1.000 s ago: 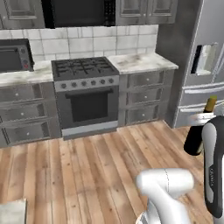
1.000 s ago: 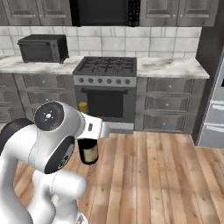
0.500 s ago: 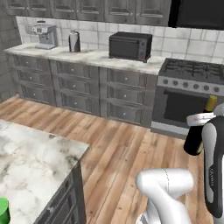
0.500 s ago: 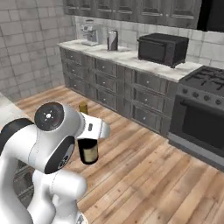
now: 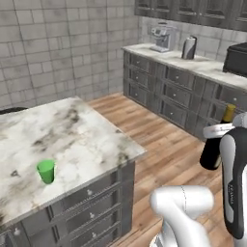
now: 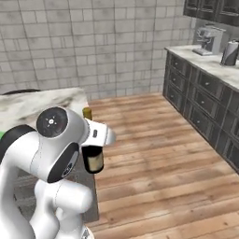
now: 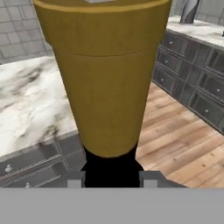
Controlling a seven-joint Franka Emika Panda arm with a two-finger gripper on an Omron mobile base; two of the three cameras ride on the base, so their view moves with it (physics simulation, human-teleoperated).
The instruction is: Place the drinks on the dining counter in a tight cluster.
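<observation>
Our base has swung round from the stove, bringing the dining counter (image 5: 87,140) into view. Our gripper (image 7: 111,177) stays clamped on the upright wine bottle (image 5: 215,144); the counter lies forward-left of it.

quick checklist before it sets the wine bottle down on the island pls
1. Grip: gripper is shut on the wine bottle, dark neck just below the gold top between the fingertips. ok
2. Bottle upright in the hand: in the left base view it hangs roughly vertical beside the arm. ok
3. Bottle over the dining counter: it sits out over the wood floor, off the marble corner. not ok
4. Landing spot: the marble near the corner is bare; a green cup stands further in. ok
5. Other drinks to cluster against: none visible on the part of the counter in frame. cannot tell
</observation>
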